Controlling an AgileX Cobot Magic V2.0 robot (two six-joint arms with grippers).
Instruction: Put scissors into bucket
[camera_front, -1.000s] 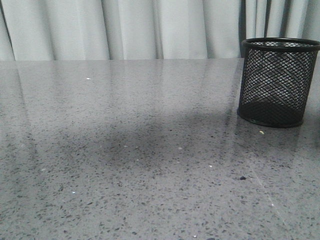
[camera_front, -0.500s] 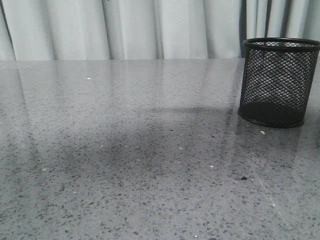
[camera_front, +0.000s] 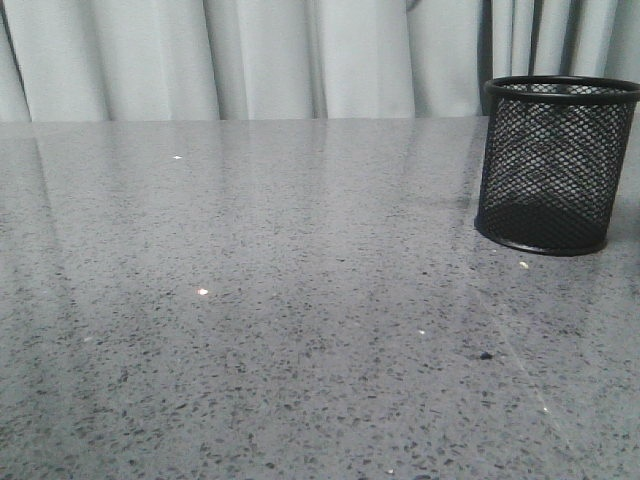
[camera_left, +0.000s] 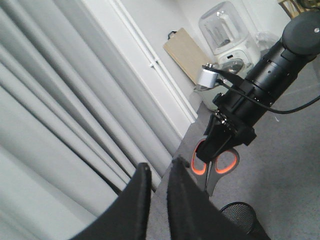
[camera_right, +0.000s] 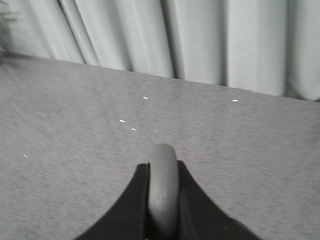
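Note:
The bucket (camera_front: 560, 165), a black wire-mesh cup, stands upright at the right of the grey table (camera_front: 250, 300); no scissors show inside it. Neither arm shows in the front view. In the left wrist view my right gripper (camera_left: 221, 146) is shut on the scissors (camera_left: 216, 169), holding them by the orange-lined handles with the blades hanging down, in the air above the bucket's rim (camera_left: 239, 214). In the right wrist view a grey handle loop (camera_right: 163, 190) is clamped in the right gripper (camera_right: 163, 167). My left gripper (camera_left: 159, 172) is raised, empty, its jaws a narrow gap apart.
Pale curtains (camera_front: 260, 60) hang right behind the table's far edge. A white appliance (camera_left: 227, 35) and a wooden board (camera_left: 187, 52) stand by the wall beyond the right arm. A few small specks (camera_front: 485, 355) lie on the table.
The broad shadow across the middle of the table has faded away. The bucket has not moved.

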